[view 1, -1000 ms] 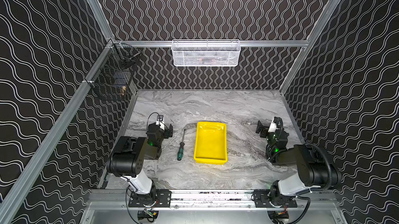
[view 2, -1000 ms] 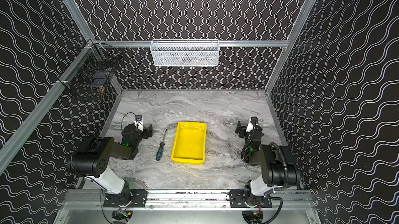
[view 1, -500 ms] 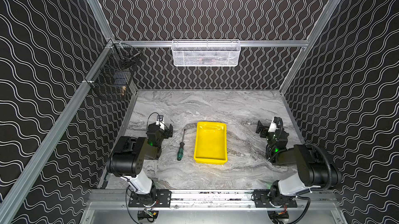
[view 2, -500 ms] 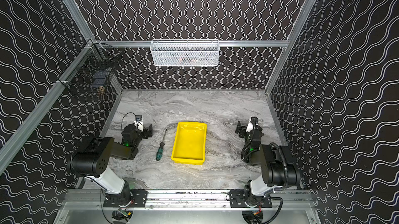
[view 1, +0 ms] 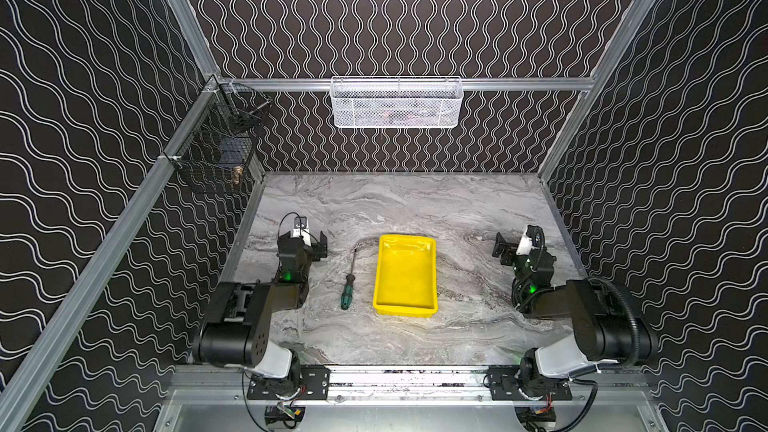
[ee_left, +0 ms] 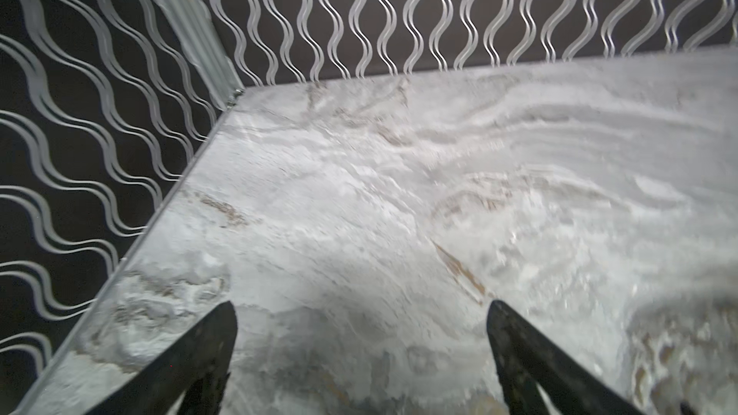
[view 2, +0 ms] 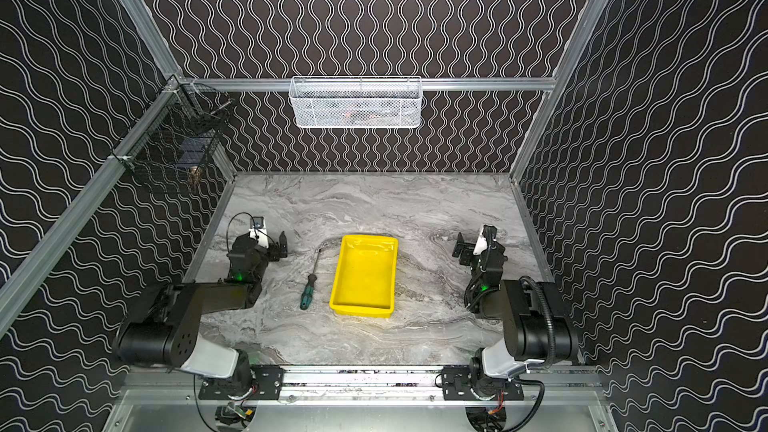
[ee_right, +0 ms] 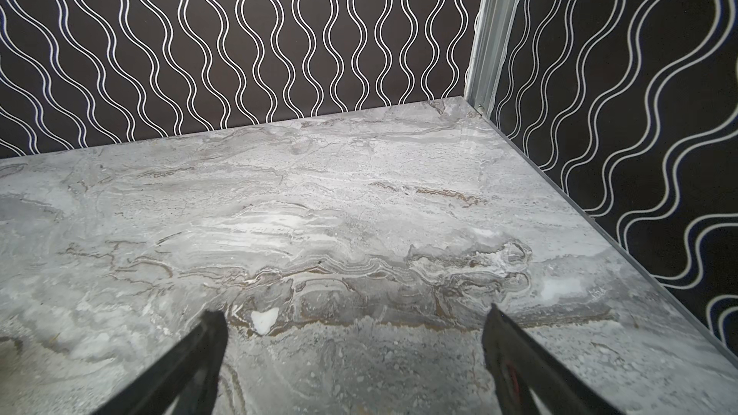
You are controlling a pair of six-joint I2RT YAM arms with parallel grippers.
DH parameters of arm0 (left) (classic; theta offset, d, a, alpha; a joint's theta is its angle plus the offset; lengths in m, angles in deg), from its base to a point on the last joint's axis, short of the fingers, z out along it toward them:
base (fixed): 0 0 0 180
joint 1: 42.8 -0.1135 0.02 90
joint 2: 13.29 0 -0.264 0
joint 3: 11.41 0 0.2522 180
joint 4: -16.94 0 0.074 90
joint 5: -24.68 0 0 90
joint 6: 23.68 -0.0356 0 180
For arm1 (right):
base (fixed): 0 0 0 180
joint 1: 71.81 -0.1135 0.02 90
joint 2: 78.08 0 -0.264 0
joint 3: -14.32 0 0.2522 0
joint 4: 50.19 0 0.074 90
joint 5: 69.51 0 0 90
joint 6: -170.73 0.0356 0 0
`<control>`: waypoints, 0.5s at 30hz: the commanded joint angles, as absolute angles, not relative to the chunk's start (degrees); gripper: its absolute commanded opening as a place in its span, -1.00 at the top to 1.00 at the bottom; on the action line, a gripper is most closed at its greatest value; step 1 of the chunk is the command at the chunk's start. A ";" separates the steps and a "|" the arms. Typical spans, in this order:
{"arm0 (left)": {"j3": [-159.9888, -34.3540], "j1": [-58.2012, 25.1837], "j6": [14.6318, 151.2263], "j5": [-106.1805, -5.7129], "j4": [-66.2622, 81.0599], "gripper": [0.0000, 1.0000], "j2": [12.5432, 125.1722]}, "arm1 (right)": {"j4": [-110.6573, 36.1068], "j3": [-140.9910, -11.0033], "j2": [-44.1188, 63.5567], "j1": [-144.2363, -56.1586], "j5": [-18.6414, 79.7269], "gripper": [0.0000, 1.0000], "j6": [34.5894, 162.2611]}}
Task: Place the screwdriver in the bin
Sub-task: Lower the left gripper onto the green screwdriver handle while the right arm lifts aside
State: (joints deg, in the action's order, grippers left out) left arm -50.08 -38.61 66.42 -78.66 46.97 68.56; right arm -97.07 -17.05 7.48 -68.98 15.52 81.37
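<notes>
1. In both top views the screwdriver (view 1: pixel 349 277) (view 2: pixel 312 274) lies flat on the grey marbled surface (view 1: pixel 415 209), a little below the middle of the frame.
2. Its green-and-black handle points toward the bottom of the frame. The thin dark shaft runs upward and leans slightly to the right.
3. The bin (view 1: pixel 405 276) (view 2: pixel 363 276), a shallow bright yellow tray, sits just to the right of the screwdriver. A narrow strip of surface shows between them, and the tray holds nothing.
4. The left tool (ee_left: pixel 359 307) is released. In the left wrist view its two dark fingers (ee_left: pixel 215 337) stand far apart at the bottom of the frame with only bare marble between them. That picture is somewhat blurred.
5. In a top view the left tool sits left of the screwdriver and well apart from it, level with the shaft tip.
6. The right tool (ee_right: pixel 353 313) is also released. In the right wrist view its fingers are spread wide at the bottom of the frame, over bare surface.
7. In a top view the right tool (view 1: pixel 503 247) sits at centre right, well apart from the bin.
8. A white mesh basket (view 1: pixel 397 103) hangs on the back rail at upper centre.
9. A black wire basket (view 1: pixel 216 147) hangs at upper left.
</notes>
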 commanded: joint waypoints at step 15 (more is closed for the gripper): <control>-84.71 -38.10 90.94 -79.29 -22.07 -0.98 55.85 | -31.33 -53.90 -3.48 -69.00 33.89 -0.99 92.67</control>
State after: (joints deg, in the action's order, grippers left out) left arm -81.75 -38.24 85.66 -83.10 -7.80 55.99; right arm -42.53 -52.37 -1.62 -68.92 24.98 90.70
